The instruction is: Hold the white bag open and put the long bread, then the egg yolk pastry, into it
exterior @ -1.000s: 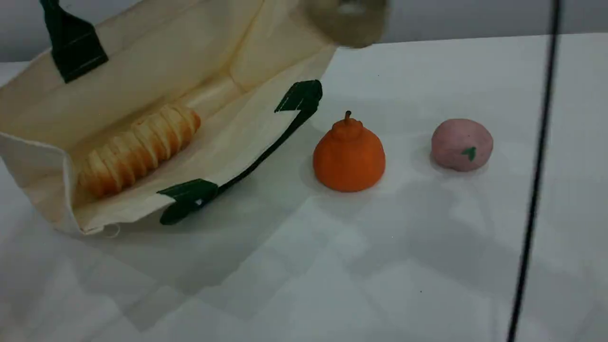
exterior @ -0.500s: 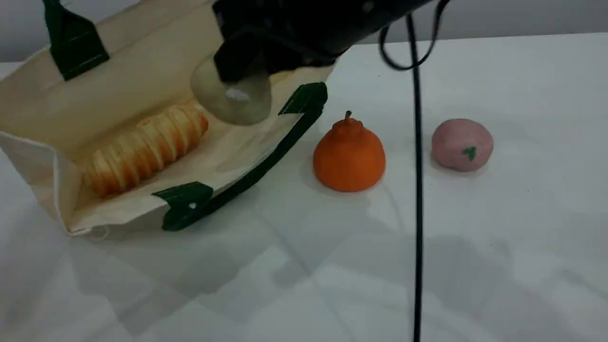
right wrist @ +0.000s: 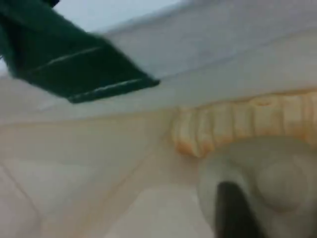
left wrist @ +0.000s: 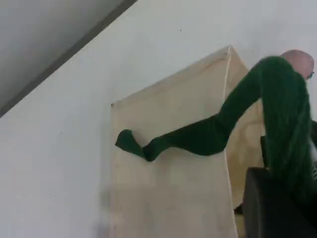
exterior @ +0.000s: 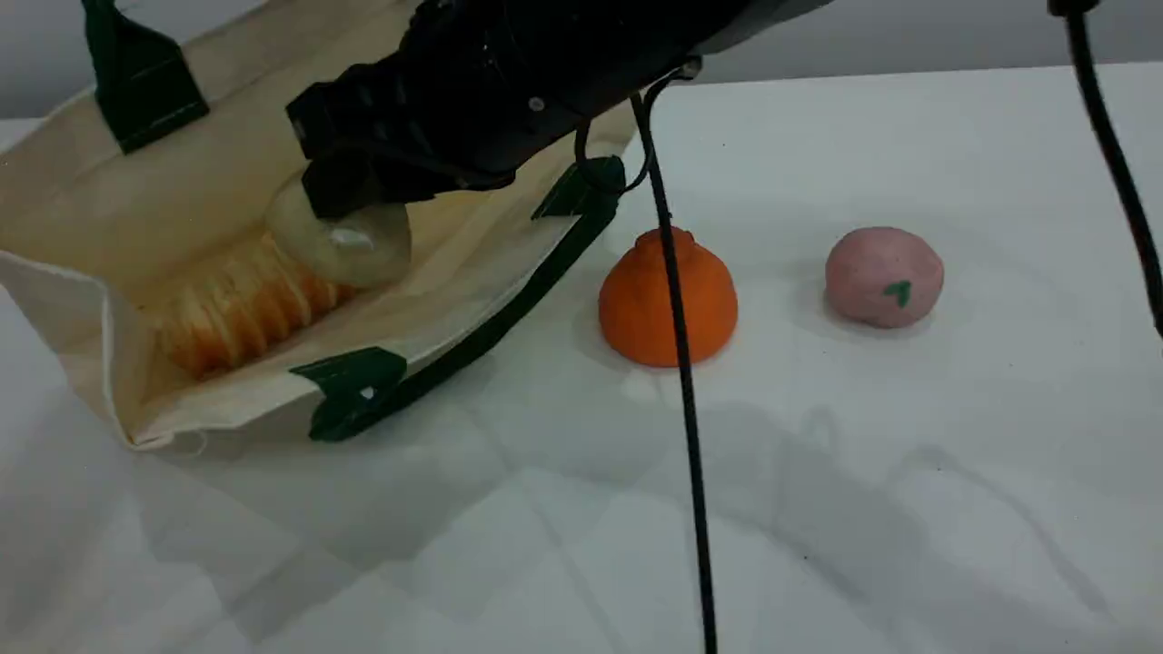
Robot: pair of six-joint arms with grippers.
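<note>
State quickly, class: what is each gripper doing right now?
Left gripper: shut on the white bag's green handle.
Right gripper: inside the bag, at the egg yolk pastry; whether the grip holds cannot be told.

My right claw point(exterior: 350, 213) has carried the egg yolk pastry point(exterior: 341, 243) from above the table down into the white bag point(exterior: 82, 213). The pastry now touches the long bread point(exterior: 227, 313), covering its far end. My jaws have begun to part.
</note>
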